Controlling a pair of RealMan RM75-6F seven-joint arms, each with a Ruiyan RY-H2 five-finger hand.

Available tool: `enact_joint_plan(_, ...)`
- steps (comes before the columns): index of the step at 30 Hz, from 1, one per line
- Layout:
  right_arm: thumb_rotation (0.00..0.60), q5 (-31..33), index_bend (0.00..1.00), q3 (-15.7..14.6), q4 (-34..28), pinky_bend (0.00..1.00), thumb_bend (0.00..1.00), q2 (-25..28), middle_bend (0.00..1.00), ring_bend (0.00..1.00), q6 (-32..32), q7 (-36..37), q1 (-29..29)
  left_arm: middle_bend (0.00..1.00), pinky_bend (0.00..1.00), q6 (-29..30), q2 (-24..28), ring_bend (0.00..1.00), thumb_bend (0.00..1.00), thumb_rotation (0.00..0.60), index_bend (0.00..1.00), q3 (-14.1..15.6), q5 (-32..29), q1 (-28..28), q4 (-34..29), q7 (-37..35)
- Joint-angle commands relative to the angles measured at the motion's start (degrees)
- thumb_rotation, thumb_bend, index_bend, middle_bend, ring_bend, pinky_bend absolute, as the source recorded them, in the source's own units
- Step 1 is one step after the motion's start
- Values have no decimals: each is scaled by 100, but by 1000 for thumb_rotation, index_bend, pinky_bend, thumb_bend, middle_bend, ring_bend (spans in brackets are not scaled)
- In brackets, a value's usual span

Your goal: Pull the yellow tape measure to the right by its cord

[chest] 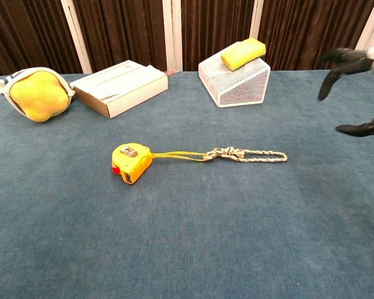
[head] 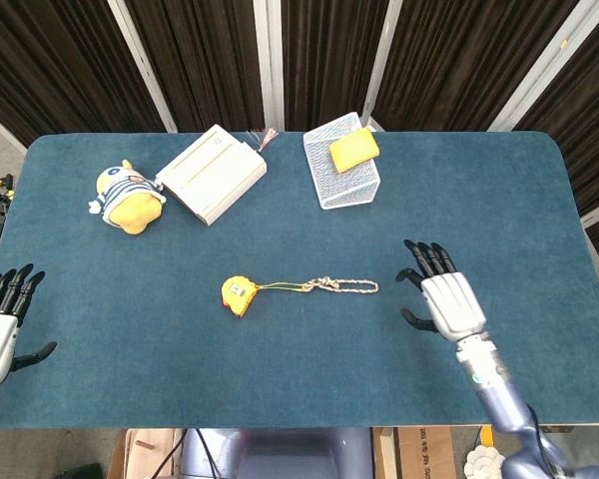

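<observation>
Yellow tape measure [head: 238, 295] lying on the blue table [head: 479, 200], well to the left of the right hand [head: 447, 302] and untouched. Its cord [head: 329, 286] trails from the case toward that hand: thin yellow strands first, then a knot, then a braided loop whose far end lies near the hand's fingertips [head: 419, 257] but apart from them. In the chest view the tape measure [chest: 131, 162] and cord [chest: 244, 154] lie flat on the cloth, with the right hand [chest: 360, 93] raised above the table at the frame's right edge.

Right hand: fingers partly curled, thumb held out to the side, holding nothing; its palm faces down over the table.

Left hand [head: 0, 329]: at the near left edge of the table, far from the tape measure, fingers straight and apart, thumb out, holding nothing.

Beyond the right hand, toward the far edge, stands a white mesh rack [head: 342, 170] with a yellow sponge [head: 353, 149] resting on top. Further left along that far side lie a white box [head: 212, 173] and a yellow plush toy [head: 126, 197].
</observation>
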Motion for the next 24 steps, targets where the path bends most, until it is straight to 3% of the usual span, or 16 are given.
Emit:
enact_joint_plan(1, 600, 485, 452, 158, 288, 0, 304, -471, 53, 0, -283, -498, 335, 0, 0, 2, 0, 0, 0, 600, 0, -5, -5, 0, 9, -21)
enact_joint_plan(9, 600, 1243, 497, 145, 1017, 0, 328, -1271, 78, 0, -364, -998, 635, 0, 0, 6, -2, 0, 0, 600, 0, -16, -12, -3, 30, -70)
enact_joint_plan(24, 600, 1629, 507, 99, 1990, 0, 328, -1952, 82, 0, -491, -814, 897, 0, 0, -88, -14, 0, 0, 600, 0, -14, -69, -34, 32, -88)
